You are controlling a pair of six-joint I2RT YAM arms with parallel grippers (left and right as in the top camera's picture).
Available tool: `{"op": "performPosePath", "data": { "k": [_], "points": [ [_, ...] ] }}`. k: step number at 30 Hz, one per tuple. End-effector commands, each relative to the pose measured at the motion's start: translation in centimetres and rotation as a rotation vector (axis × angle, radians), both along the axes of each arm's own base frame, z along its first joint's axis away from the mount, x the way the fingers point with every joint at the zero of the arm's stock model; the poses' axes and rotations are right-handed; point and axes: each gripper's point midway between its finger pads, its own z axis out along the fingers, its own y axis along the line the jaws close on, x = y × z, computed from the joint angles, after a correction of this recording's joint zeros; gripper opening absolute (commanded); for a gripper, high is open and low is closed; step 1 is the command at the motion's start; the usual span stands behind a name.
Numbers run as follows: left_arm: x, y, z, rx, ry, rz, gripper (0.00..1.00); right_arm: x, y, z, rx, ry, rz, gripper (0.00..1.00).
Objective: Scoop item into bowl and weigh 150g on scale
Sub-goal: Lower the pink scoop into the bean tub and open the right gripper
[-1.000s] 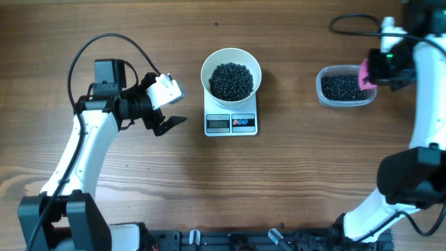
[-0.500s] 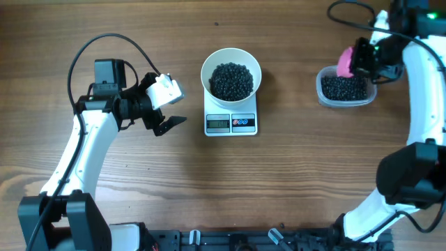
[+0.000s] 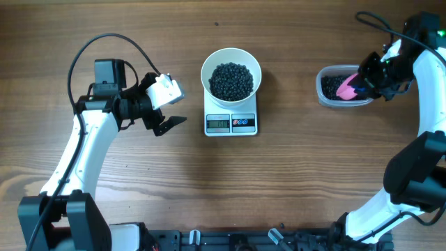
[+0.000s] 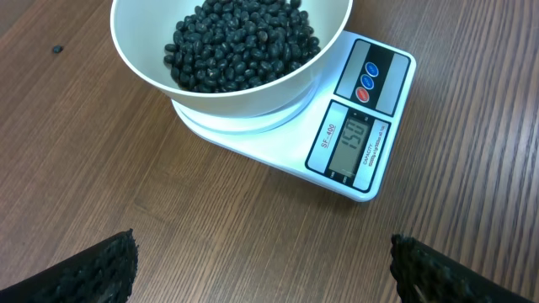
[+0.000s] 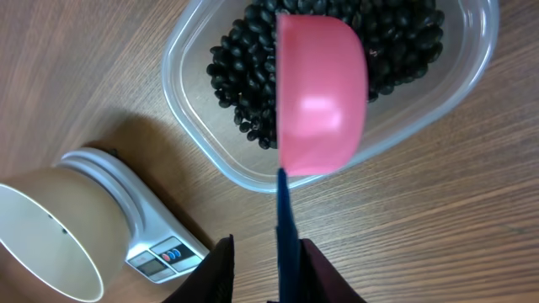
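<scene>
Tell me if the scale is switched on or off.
On. The display on the scale shows digits, 150, with the bowl of beans resting on it.

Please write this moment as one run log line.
left gripper: open, empty | right gripper: around pink scoop handle, grip unclear | pink scoop: at clear tub | bowl: holds beans, on scale

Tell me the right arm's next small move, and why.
Probably leave the pink scoop in the clear tub and lift the right gripper away. The scale reads 150 under the bowl of black beans, so no more scooping looks needed. The scoop already rests over the tub's beans, its handle between the jaws.
</scene>
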Motion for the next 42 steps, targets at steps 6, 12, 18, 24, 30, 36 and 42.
{"op": "performPosePath", "data": {
  "k": [6, 12, 18, 24, 30, 36, 42],
  "points": [
    [-0.1, -0.1, 0.0, -0.014, -0.005, -0.018, 1.00, -1.6, 0.3, -0.7, 0.029, 0.099, -0.115, 0.57],
    [-0.1, -0.1, 0.0, -0.014, -0.005, -0.018, 1.00, -4.1, 0.9, -0.9, 0.049, 0.207, -0.111, 0.87],
    [-0.1, -0.1, 0.0, -0.014, -0.005, -0.018, 1.00, -5.2, 1.3, -0.2, 0.052, 0.221, -0.082, 0.94],
    [-0.1, -0.1, 0.0, -0.014, -0.005, -0.018, 1.00, -5.6, 1.4, 4.6, 0.007, 0.045, -0.058, 0.98],
    [-0.1, -0.1, 0.0, -0.014, -0.005, -0.018, 1.00, -7.8, 2.0, 11.3, -0.069, -0.203, 0.005, 1.00],
    [-0.1, -0.1, 0.0, -0.014, -0.005, -0.018, 1.00, -10.9, 2.5, 16.0, -0.141, -0.374, 0.001, 1.00],
    [-0.1, -0.1, 0.0, -0.014, -0.005, -0.018, 1.00, -12.1, 2.8, 17.4, -0.160, -0.432, 0.000, 1.00]
  ]
}}
